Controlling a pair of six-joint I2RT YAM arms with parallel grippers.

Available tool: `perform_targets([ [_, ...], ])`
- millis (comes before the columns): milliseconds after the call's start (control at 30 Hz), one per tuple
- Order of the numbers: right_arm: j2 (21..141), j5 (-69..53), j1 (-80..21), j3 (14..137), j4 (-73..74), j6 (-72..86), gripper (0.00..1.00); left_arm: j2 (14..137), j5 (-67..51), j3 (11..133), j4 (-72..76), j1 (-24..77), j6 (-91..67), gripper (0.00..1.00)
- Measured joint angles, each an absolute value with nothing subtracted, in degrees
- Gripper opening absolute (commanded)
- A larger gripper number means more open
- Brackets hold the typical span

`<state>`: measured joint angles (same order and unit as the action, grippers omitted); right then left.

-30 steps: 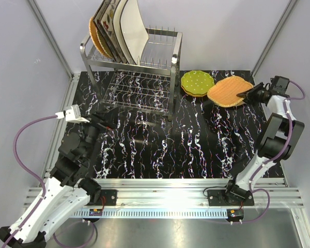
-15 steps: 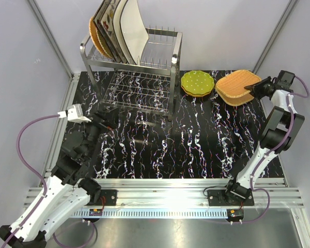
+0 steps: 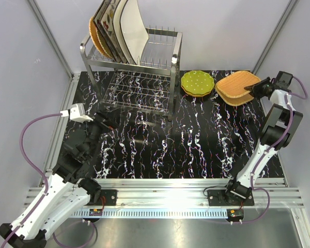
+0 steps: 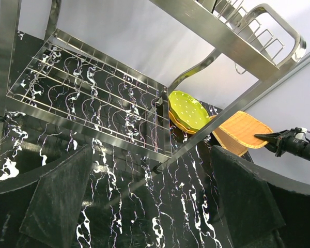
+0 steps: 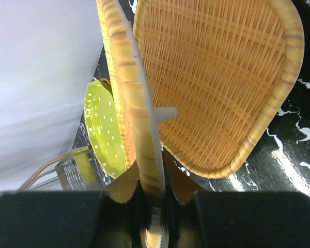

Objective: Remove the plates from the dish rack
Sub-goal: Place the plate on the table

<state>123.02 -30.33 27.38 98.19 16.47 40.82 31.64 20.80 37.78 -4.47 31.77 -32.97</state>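
Your right gripper [image 3: 258, 89] is pinching the rim of the orange-tan woven wicker plate [image 3: 238, 81], tilted over its twin [image 5: 222, 88] on the black marbled table [image 3: 196, 144] beside the round green dotted plates [image 3: 197, 82], so level it, settle it squarely, then release, while your left gripper [image 4: 151, 155] hangs spread wide.

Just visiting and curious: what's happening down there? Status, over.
Left gripper open, empty, near dish rack. Right gripper shut on wicker plate, over a second wicker plate by the green plates. Several plates still racked. Nothing seen in the way.
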Motion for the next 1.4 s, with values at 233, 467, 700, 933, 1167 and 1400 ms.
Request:
perform_targets([
  [233, 124.29, -29.43, 27.38, 98.80, 16.08, 40.75, 0.13, 32.29, 20.80, 37.78, -4.47, 31.75, -33.08, 0.99],
  [467, 125.16, -29.45, 27.38, 98.83, 15.99, 40.12, 0.31, 33.12, 20.78, 37.78, -4.45, 31.75, -33.08, 0.99],
  [700, 125.38, -29.52, 27.38, 99.33, 15.66, 39.48, 0.63, 33.52, 20.71, 37.78, -4.40, 31.75, -33.08, 0.99],
  [933, 125.38, -29.32, 27.38, 99.39, 16.19, 37.47, 0.86, 33.52, 20.62, 37.78, -4.27, 31.66, -33.08, 0.99],
  [1167, 125.36, -27.49, 27.40, 99.42, 18.41, 33.61, 0.90, 33.50, 20.36, 37.78, -4.21, 31.51, -33.06, 0.99],
  [1400, 125.03, -25.39, 27.40, 99.39, 21.32, 29.74, 0.90, 32.97, 20.21, 37.41, -4.08, 31.48, -33.04, 0.99],
])
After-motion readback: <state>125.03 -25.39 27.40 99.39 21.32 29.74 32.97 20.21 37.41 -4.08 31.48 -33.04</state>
